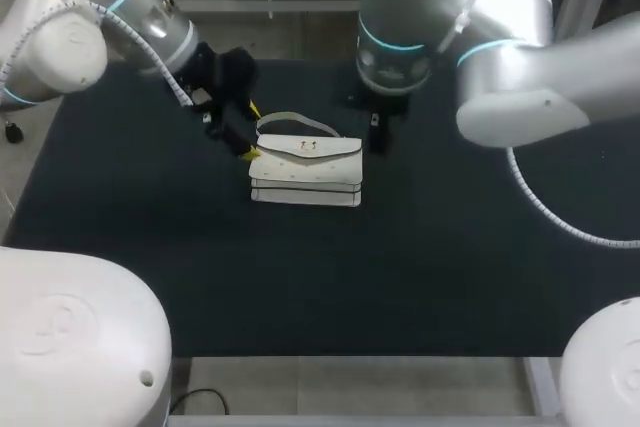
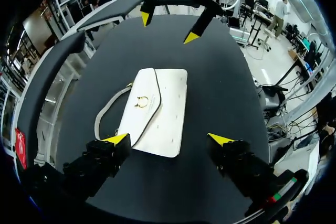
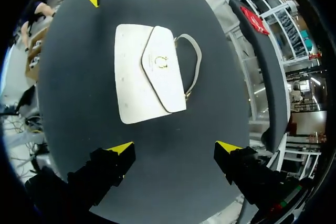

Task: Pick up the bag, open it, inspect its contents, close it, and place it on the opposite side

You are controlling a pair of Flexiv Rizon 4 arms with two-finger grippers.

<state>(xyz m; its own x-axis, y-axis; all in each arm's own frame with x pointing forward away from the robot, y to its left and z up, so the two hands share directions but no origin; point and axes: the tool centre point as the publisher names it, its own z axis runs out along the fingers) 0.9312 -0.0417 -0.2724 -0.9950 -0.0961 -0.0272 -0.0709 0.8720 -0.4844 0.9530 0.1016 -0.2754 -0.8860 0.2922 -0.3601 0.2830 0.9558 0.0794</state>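
Looks like the pick-up step. White bag [image 1: 306, 169] lies flat mid-worktop [image 1: 450, 267], flap shut, strap on its far side. Left tool [image 2: 168, 140] is spread at its left end, and right tool [image 3: 175, 147] is spread too, near its far-right corner. Next up, I reckon: a proper pinch, then lift.

Your left end effector [image 2: 169, 140] had its fingers spread, with the near end of the white bag [image 2: 157, 108] between them on the dark worktop [image 2: 220, 87]. Beyond the bag, your right end effector [image 2: 168, 28] hung, fingers apart.
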